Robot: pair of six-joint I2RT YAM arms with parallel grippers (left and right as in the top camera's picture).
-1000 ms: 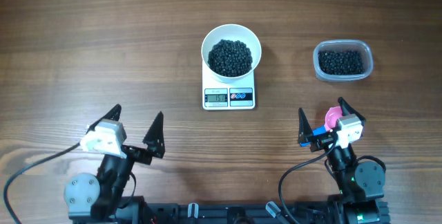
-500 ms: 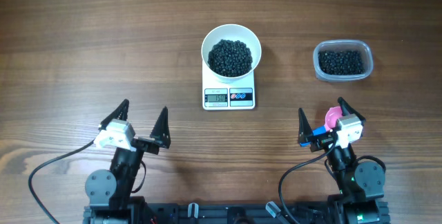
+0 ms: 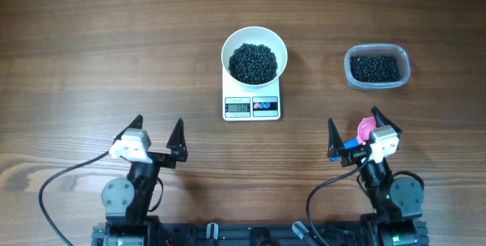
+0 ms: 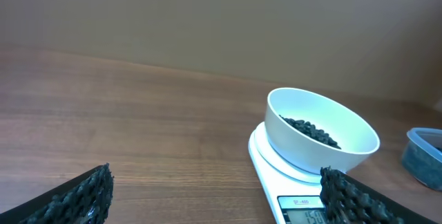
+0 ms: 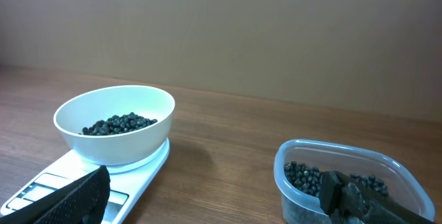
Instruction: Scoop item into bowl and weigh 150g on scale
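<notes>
The white bowl point(image 3: 267, 36) stands on the white scale point(image 3: 252, 108) at mid table, with a pile of black beads point(image 3: 253, 62) inside. The scale's display is lit; I cannot read its digits. My left gripper point(image 3: 159, 123) hangs open near the front left, well short of the scale, nothing between its fingers. In the left wrist view the bowl point(image 4: 345, 148) and scale point(image 4: 266, 162) lie ahead to the right of my gripper point(image 4: 215, 182). My right gripper point(image 3: 353, 121) is open at the front right. Its wrist view shows the bowl point(image 5: 114, 144), the scale point(image 5: 62, 179) and the gripper point(image 5: 215, 182).
A clear plastic tub point(image 3: 407, 67) holding more black beads point(image 3: 375, 67) sits at the back right, and shows close ahead in the right wrist view as the tub point(image 5: 359, 156). A small pink scoop point(image 3: 365, 129) lies by my right gripper's outer finger.
My left gripper has swung a little to the right and squared up toward the scale. The right arm, bowl, scale and tub have not moved.
</notes>
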